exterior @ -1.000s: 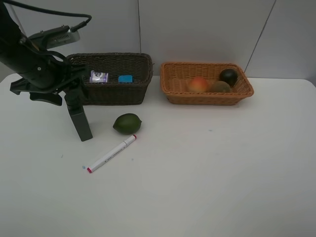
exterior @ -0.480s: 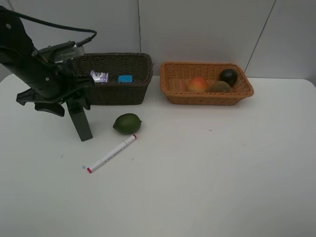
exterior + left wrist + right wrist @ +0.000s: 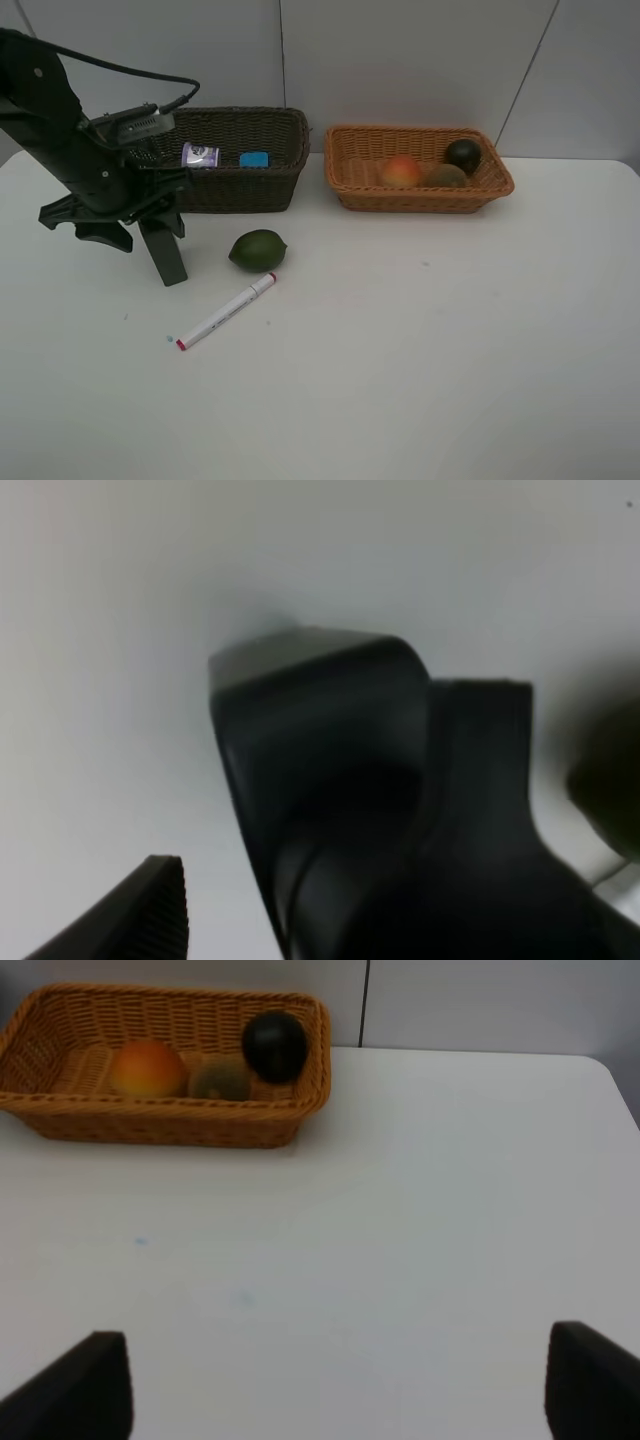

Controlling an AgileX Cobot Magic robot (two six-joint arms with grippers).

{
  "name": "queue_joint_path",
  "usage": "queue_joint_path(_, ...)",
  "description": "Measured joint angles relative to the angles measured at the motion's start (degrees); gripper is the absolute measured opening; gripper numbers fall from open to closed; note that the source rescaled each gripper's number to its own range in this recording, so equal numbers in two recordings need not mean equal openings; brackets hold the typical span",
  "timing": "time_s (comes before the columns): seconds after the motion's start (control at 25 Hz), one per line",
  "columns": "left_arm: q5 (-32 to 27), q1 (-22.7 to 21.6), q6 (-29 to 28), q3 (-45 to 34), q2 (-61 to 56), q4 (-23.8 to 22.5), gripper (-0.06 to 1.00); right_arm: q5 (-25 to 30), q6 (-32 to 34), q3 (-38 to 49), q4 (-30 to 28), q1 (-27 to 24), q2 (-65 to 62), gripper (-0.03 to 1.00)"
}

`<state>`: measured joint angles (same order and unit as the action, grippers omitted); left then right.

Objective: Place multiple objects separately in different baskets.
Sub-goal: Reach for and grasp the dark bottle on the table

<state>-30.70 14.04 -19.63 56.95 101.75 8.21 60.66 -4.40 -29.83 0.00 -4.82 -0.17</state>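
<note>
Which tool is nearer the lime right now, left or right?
Left. The left tool is at the dark bottle, just beside the lime. The right tool is outside the high view, over the table, facing the tan basket.

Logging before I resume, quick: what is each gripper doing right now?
Left gripper: open at the dark green bottle, with its two fingers apart.
Right gripper: open, holding nothing.
</note>
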Motion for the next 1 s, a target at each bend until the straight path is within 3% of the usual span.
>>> queue_joint_path(1.0, -4.06, 0.00, -0.51, 5.20, 5.56, -0.94, 0.82, 0.00, 0.00, 0.00, 0.00, 0.00, 0.00, 1.00)
